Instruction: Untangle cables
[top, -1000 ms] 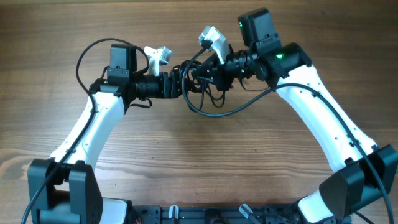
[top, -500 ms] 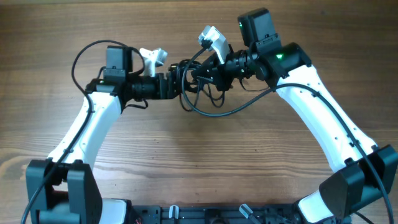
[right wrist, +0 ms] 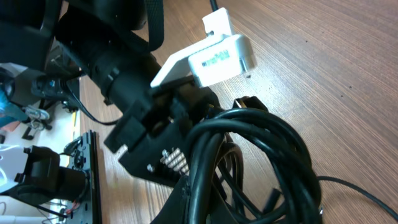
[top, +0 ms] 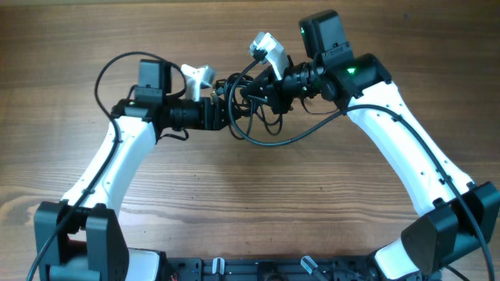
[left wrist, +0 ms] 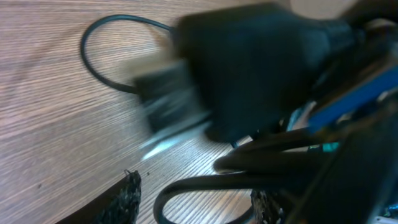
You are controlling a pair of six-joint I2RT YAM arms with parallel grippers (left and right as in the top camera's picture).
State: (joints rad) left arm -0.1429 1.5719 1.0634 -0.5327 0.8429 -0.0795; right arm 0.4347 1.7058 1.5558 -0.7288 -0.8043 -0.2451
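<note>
— Where are the cables (top: 269, 144) hanging?
— Between your two arms, over the desk (top: 250, 203): thin, glossy black loops bunching into one knot. Your right gripper (top: 248, 91) is pinching them. Your left gripper (top: 223, 112) is blurring, so I cannot tell.

Black cables (right wrist: 249, 134), white wrist camera (right wrist: 219, 59), brown wood-grained table (top: 234, 203).
</note>
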